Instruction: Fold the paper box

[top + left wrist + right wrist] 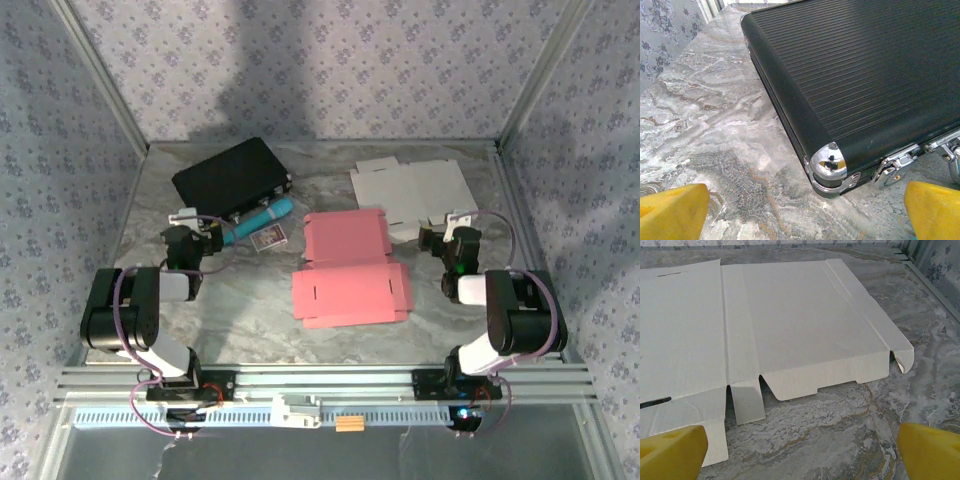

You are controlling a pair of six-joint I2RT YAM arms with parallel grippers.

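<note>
Pink paper box [350, 290] lies flat; small card [270, 237] nearby, print unreadable.

Bare counter [240, 300] lies open in front of both arm bases and left of the flat pink paper box [350, 272]. The black case [855, 75] stands right before the left pincer [805, 212], a teal object [262, 218] and small card [270, 237] just beside it. A white flat carton [790, 320] lies low ahead of the right pincer [802, 452]; walls [70, 120] close three sides.
</note>
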